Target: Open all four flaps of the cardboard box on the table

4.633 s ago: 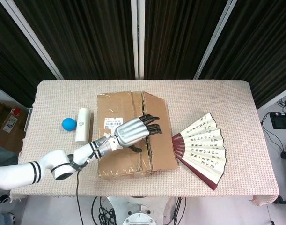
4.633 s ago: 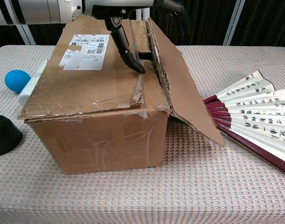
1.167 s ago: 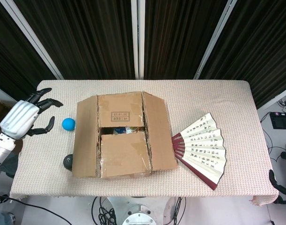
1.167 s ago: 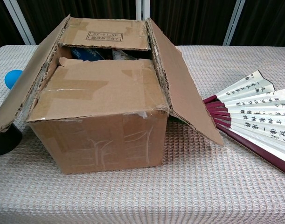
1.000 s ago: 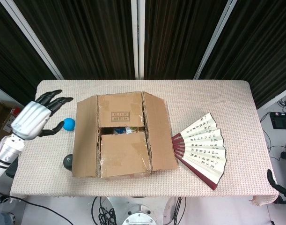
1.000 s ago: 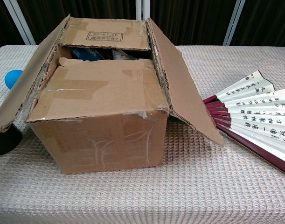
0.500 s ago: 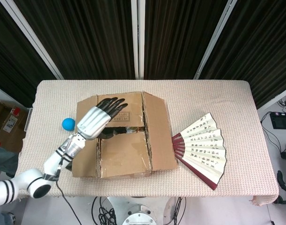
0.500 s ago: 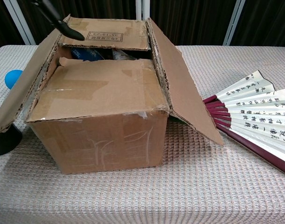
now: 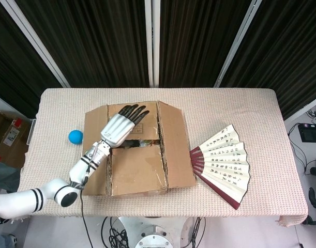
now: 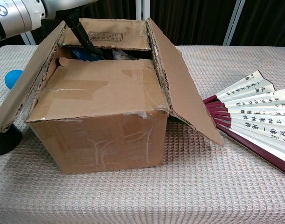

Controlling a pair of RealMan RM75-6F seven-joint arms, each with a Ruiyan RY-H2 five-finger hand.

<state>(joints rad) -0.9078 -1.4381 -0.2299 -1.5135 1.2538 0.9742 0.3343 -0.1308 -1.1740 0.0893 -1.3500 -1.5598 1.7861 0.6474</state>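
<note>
The cardboard box (image 9: 137, 150) stands mid-table. Its left flap (image 9: 95, 150) and right flap (image 9: 176, 144) are folded outward. The far flap (image 9: 142, 135) and near flap (image 9: 137, 169) still lie over the top, with a gap between them showing blue contents (image 10: 93, 55). My left hand (image 9: 124, 125) lies over the far flap with its fingers stretched out and holds nothing. In the chest view a dark finger (image 10: 81, 35) dips past that flap's (image 10: 114, 35) left corner into the gap. A dark sliver (image 9: 314, 197) at the right edge could be my right hand.
A blue ball (image 9: 75, 136) lies left of the box. A black object (image 10: 4, 140) sits under the lowered left flap. An opened paper fan (image 9: 225, 164) lies to the right, close to the right flap's edge. The table's cloth (image 9: 240, 113) is beige.
The left hand swung in from outside the table's left end and now lies over the far flap, a little further right than half a second ago. The flaps have not moved in that half second.
</note>
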